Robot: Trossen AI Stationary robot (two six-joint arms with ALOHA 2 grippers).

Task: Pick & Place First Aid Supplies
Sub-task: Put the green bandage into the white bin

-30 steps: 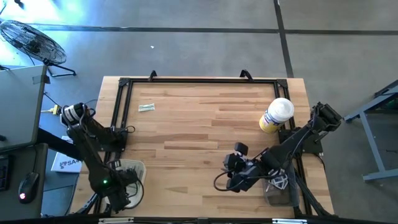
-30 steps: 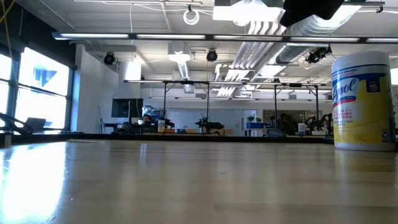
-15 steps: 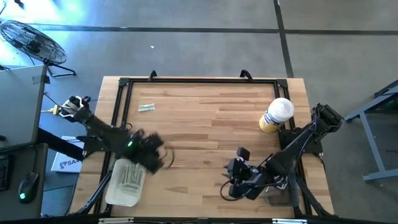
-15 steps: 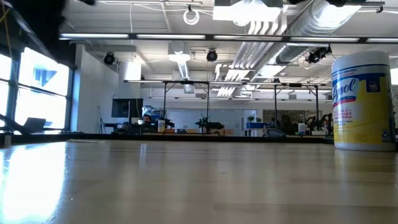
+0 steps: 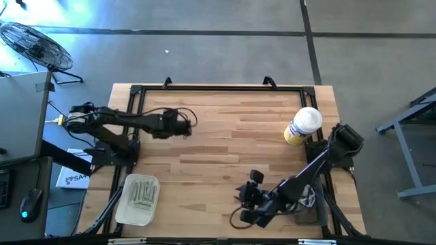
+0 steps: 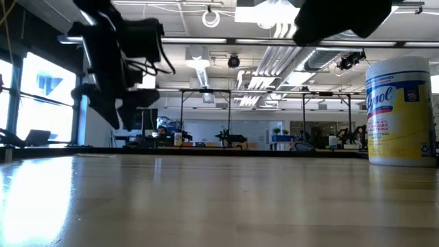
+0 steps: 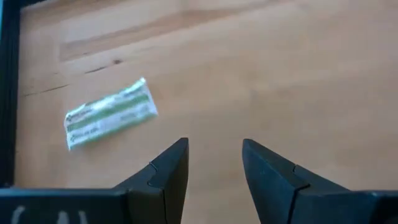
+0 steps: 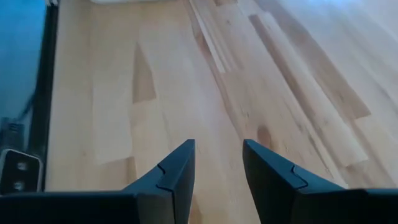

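Observation:
One first aid supply, a pale green-and-white strip packet (image 7: pixel 109 113), lies flat on the wood near the table's far left. In the high view my left arm covers it. My left gripper (image 7: pixel 214 163) hovers open just to the right of the packet, clear of it, and shows in the high view (image 5: pixel 182 123) and the low view (image 6: pixel 113 103). Several more strips lie in a pale tray (image 5: pixel 138 199) at the near left. Over the near middle of the table my right gripper (image 8: pixel 217 167) (image 5: pixel 248 204) stands open with nothing between its fingers.
A yellow wipes bottle with a white cap (image 5: pixel 302 126) (image 6: pixel 401 110) stands upright at the far right. A black frame (image 5: pixel 218 87) runs round the table's edge. Bare wood lies between the two arms. A fan and a desk stand beyond the table's left side.
My left gripper has swung quickly from above the tray at the near left toward the far edge, rolling as it went, and now hangs beside the strip packet. My right gripper has sunk a little and shifted toward the near left. The packet and the bottle have not moved.

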